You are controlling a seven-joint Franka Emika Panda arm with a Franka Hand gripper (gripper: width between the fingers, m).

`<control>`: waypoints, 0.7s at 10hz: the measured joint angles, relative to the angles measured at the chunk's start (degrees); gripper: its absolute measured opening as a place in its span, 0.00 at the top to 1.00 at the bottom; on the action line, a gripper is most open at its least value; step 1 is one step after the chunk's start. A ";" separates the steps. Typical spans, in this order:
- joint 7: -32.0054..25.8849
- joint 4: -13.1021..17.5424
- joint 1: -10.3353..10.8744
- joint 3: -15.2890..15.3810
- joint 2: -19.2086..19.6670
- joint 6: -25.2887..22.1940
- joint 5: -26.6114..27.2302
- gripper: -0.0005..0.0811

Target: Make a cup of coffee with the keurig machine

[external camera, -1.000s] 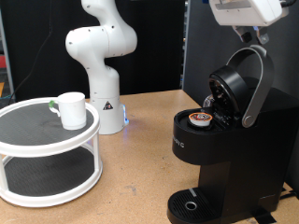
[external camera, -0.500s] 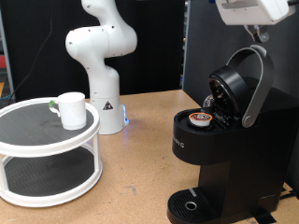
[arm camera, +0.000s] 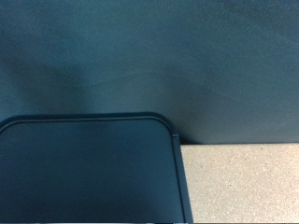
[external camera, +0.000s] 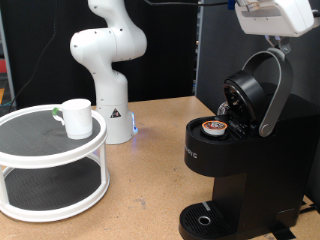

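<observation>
The keurig machine (external camera: pixel 237 160) is black all over, with a grey-silver lid handle (external camera: pixel 276 92) arching over the raised lid and a small white logo (external camera: pixel 190 151) on its front. In its open chamber sits a pod (external camera: pixel 214 127) with a white rim and a brown top. The cup (external camera: pixel 76 117) is white with green on its handle. It stands on a white two-tier stand (external camera: pixel 52 160) whose shelves have dark grey surfaces. The robot arm (external camera: pixel 108 62) is glossy white. The table (external camera: pixel 150 175) is light brown. The wrist view shows a dark blue-grey backdrop (arm camera: pixel 149 56), a darker panel (arm camera: pixel 89 168) and a speckled beige surface (arm camera: pixel 243 182).
</observation>
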 joint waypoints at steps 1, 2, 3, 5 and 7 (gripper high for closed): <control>-0.08 0.12 -0.03 -0.09 0.11 -0.06 0.00 0.98; -0.76 0.26 -0.11 -0.26 0.07 -0.59 0.04 0.98; -2.22 0.41 -0.20 -0.71 -0.15 -1.63 0.04 0.98; -6.27 0.33 -0.70 -2.32 -1.19 -4.28 -0.38 0.98; -8.67 -0.18 -1.94 -3.75 -2.57 -6.23 -3.56 0.98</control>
